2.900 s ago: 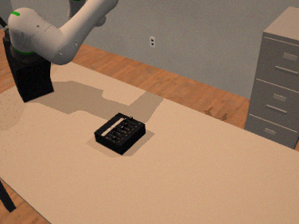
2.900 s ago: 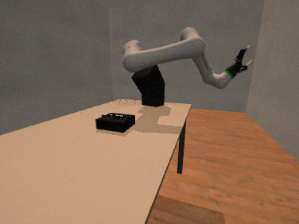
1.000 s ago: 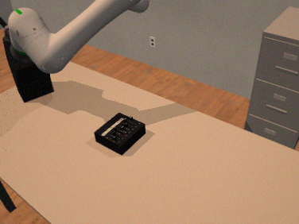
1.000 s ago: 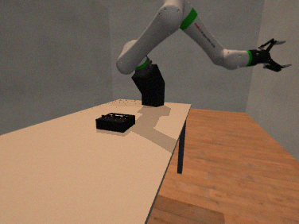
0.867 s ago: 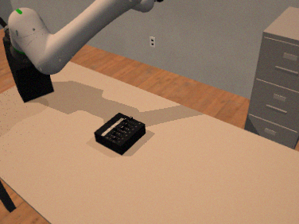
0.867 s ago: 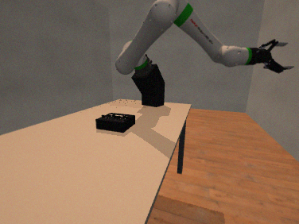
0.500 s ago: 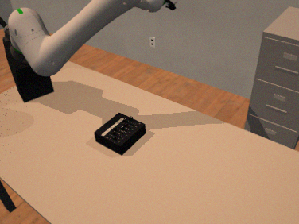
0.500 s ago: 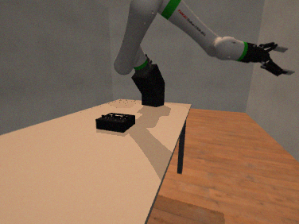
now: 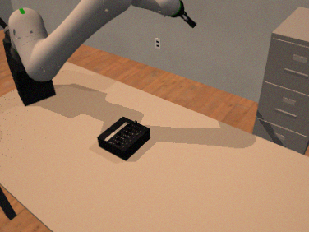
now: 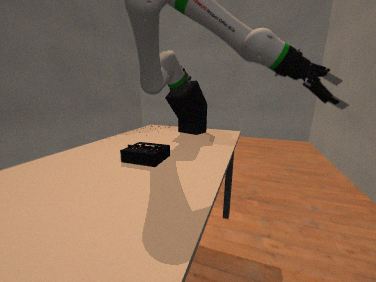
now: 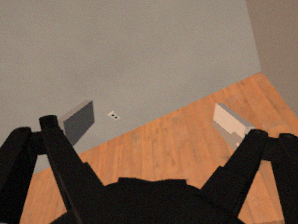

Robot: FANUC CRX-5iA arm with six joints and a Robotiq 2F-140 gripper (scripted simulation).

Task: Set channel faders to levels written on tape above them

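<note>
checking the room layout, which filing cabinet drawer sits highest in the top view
The topmost drawer of the grey filing cabinet, just under its top panel; the other drawers stack below it toward the floor.

top: high, oblique | exterior: table-level side view | wrist: faces floor | shared: floor
</note>
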